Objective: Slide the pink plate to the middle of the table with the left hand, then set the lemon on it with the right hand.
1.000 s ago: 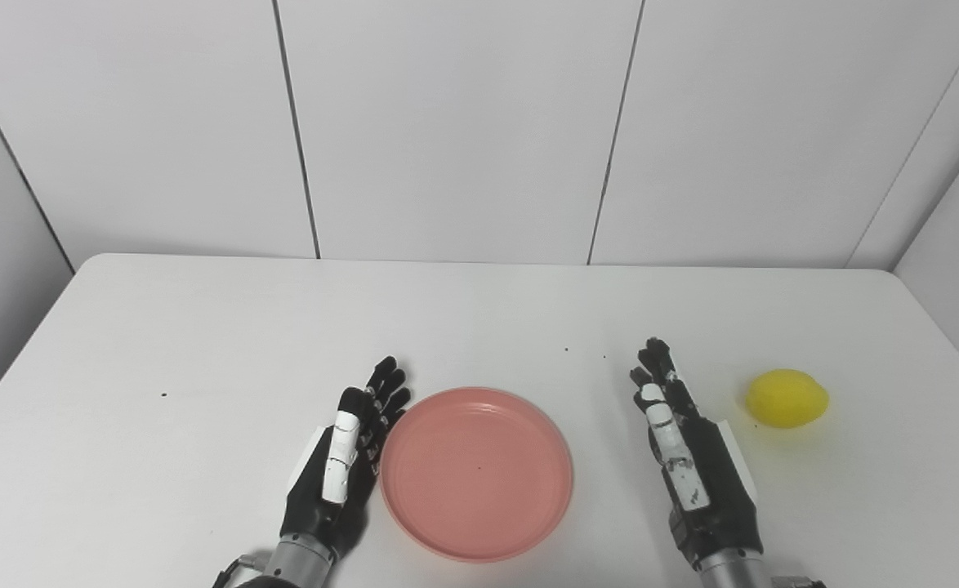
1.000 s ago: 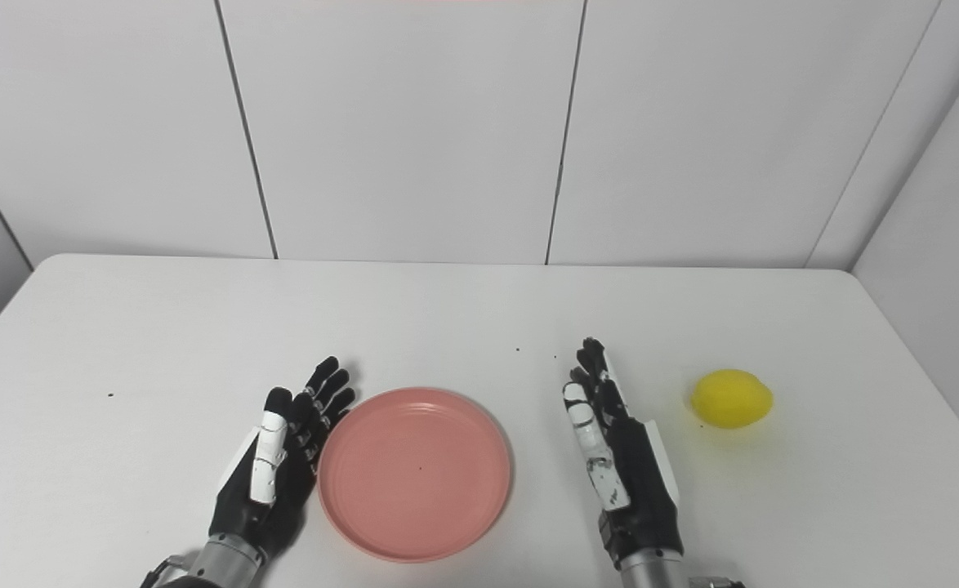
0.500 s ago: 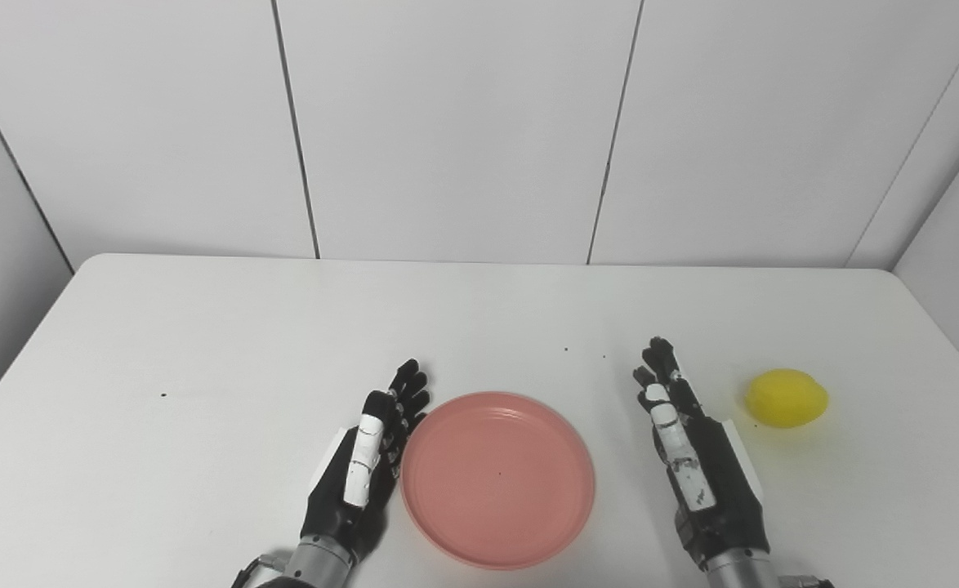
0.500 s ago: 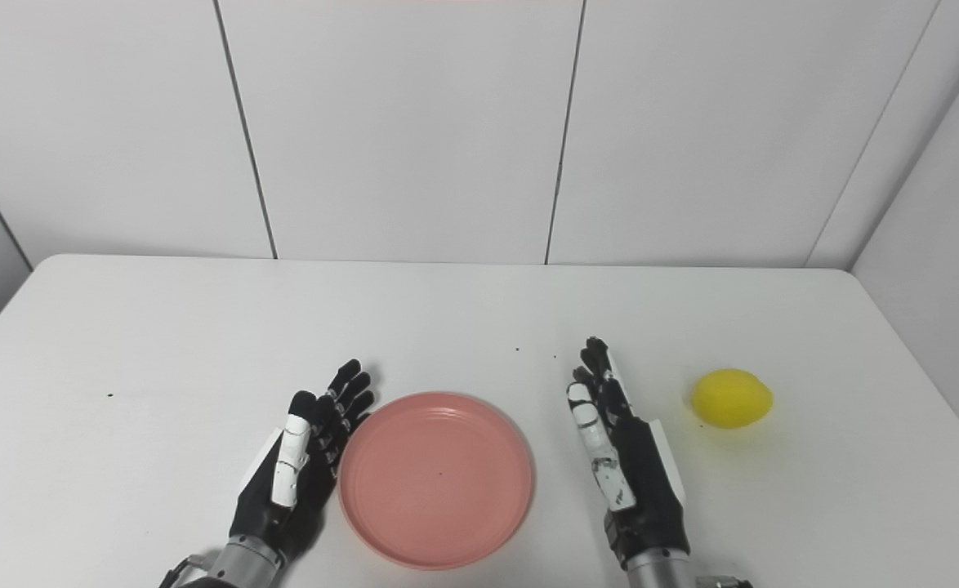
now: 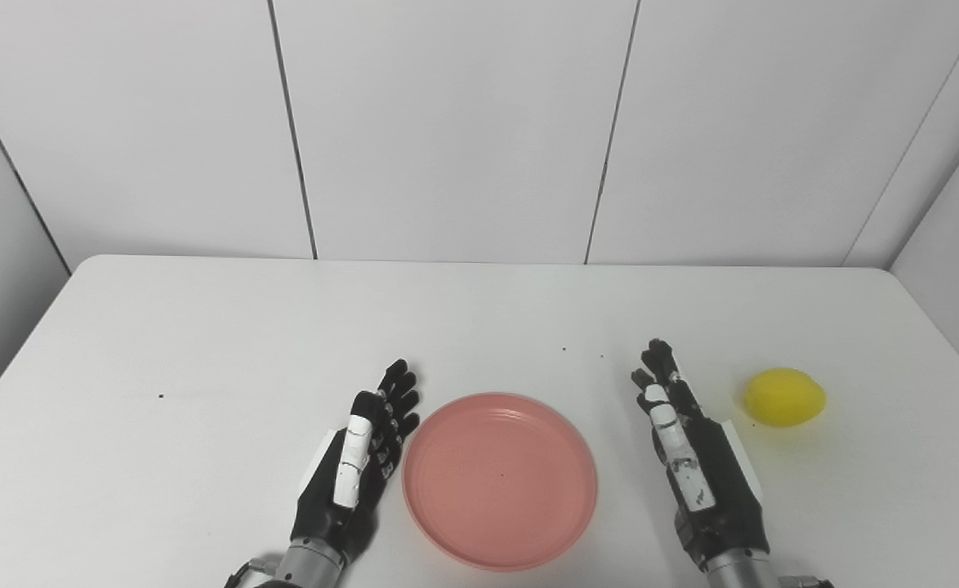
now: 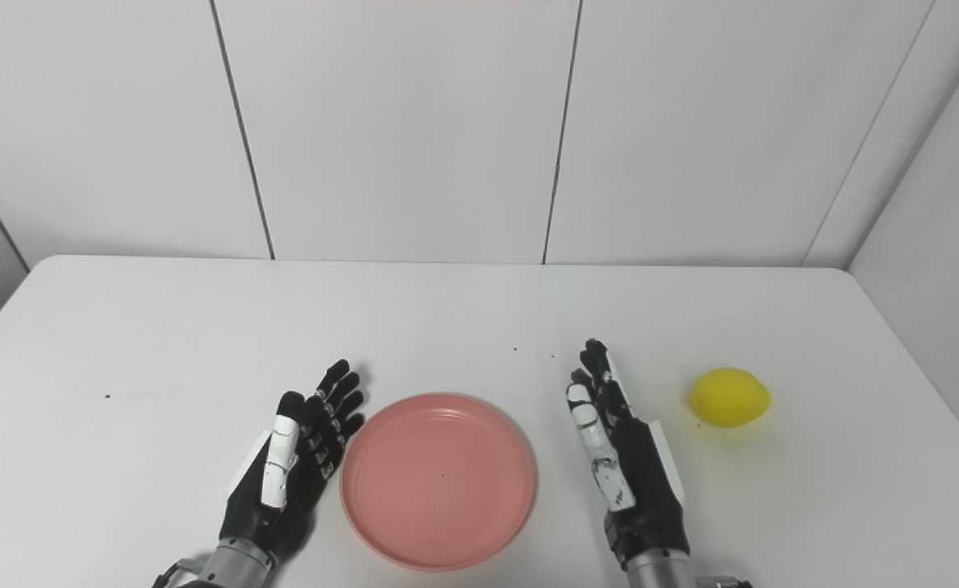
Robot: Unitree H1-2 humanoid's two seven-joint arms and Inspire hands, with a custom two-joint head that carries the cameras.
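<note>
Left hand (image 5: 354, 469) sits low on the table (image 5: 202, 343), arm coming in from the bottom edge, palm turned toward the plate, thumb side up. Its fingers (image 5: 398, 392) are stretched out straight and spread a little, released, holding nothing. They point away from the robot, slightly angled right. The hand is just beside the plate's left rim; a thin strip of white table seems to show between them in both views, but contact can't be ruled out. Plate (image 5: 500, 480) is pink, round, shallow, lying flat near the table's front edge, roughly centred left-to-right, between the two hands. Nothing on it apart from a tiny dark speck near its middle. A couple of small dark specks also sit on the table beyond the plate, and one more far left. Right hand (image 5: 696, 465) is right of the plate, clearly apart from the rim, palm facing left toward the plate, white-covered thumb on top. Fingers extended and loose, not clenched, empty. Lemon (image 5: 784, 397) is yellow, resting on the table to the right of the right hand's fingertips, near but not touching, casting a faint yellowish shadow underneath. It's well apart from the plate, with the right hand in between. White panelled wall (image 5: 447, 122) behind the table.
</note>
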